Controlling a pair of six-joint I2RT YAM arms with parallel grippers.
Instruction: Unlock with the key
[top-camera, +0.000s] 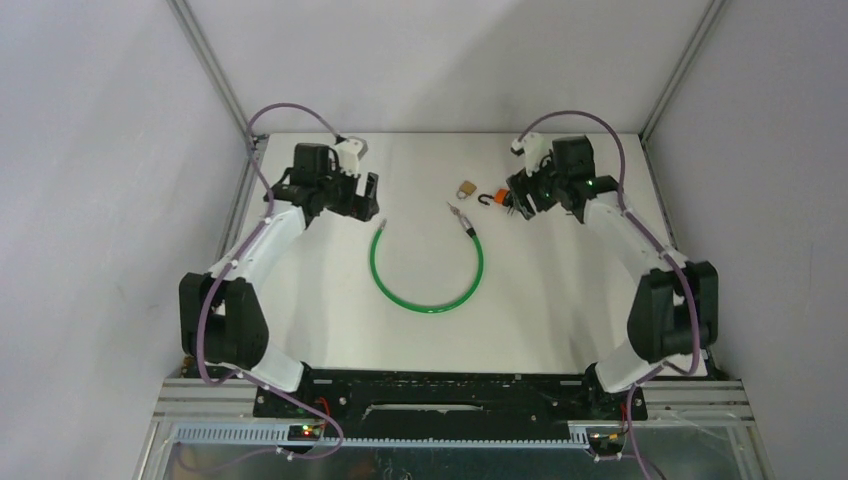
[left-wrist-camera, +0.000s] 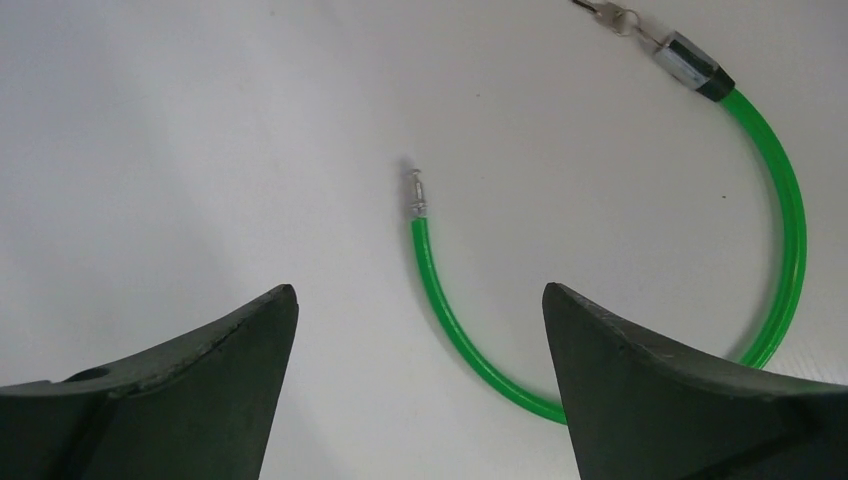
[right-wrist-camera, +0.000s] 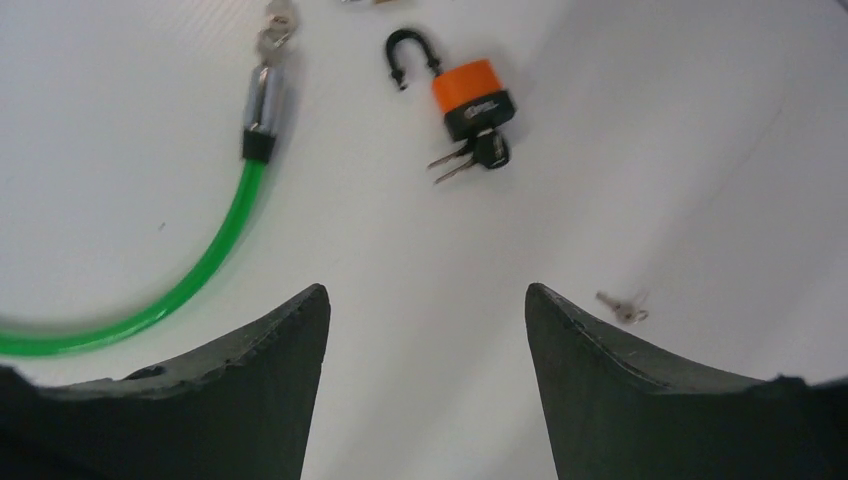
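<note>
White table (top-camera: 300, 330), boxed in by grey walls (top-camera: 90, 150). Nearest the arm bases, a green cable lock (top-camera: 430, 309) is laid in a U, open side turned away. Its left end is a bare metal pin (left-wrist-camera: 414, 192). Its right end is a metal barrel (right-wrist-camera: 262, 105) with a small key or ring at the tip; too blurred to tell.

Left gripper (left-wrist-camera: 420, 300) is held over the table just left of the pin, jaws spread wide, nothing gripped.

Right gripper (right-wrist-camera: 427, 295) is on the far right side, jaws also wide apart and empty. A loose key (right-wrist-camera: 622, 306) lies on the table near its right finger.

Just beyond, an orange padlock (right-wrist-camera: 473, 95) lies flat with one shackle leg free. Keys (right-wrist-camera: 470, 155) are seen at its bottom end. Nothing lies between padlock and gripper.

A brass padlock (top-camera: 466, 188) sits left of the orange one, close but apart.
</note>
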